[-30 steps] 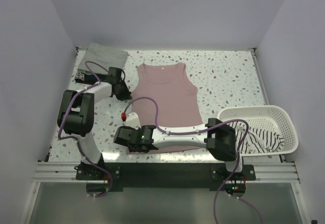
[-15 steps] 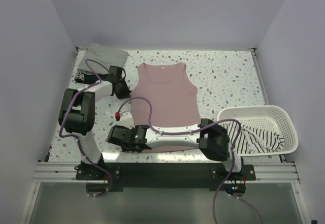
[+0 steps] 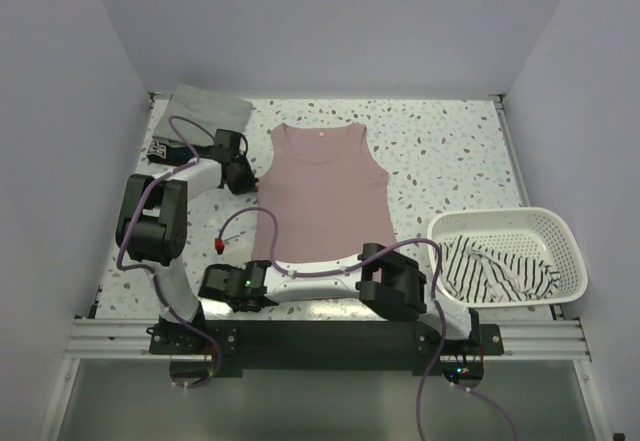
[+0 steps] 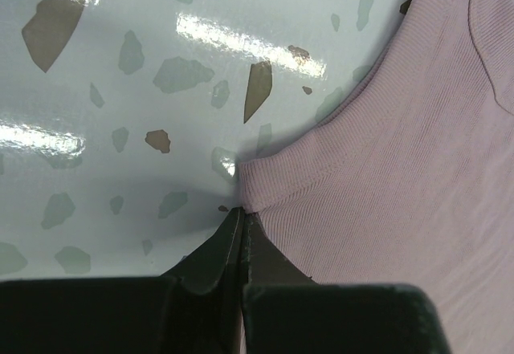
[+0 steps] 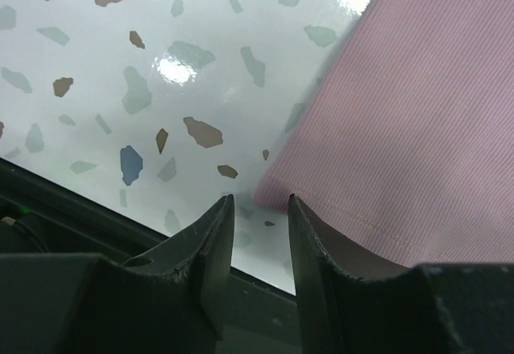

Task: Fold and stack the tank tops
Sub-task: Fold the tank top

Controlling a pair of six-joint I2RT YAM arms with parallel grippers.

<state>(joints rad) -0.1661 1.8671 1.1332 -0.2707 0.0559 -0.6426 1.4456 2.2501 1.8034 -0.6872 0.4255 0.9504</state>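
While the dusty pink tank top (image 3: pixel 325 186) lies spread flat in the middle of the table (image 3: pixel 450 151), the left gripper (image 3: pixel 243 175) is set at its left edge, upper left of centre. Its fingers (image 4: pixel 213 262) are pressed together right at the fabric's rim, and whether any cloth is nipped cannot be told. The right gripper (image 3: pixel 216 283) is placed at the top's lower left corner, tips spread apart with the hem corner between them. A grey-green top (image 3: pixel 205 109) is seen folded at upper left, and a striped top (image 3: pixel 500 271) is heaped in the white basket (image 3: pixel 565 251) at the right.
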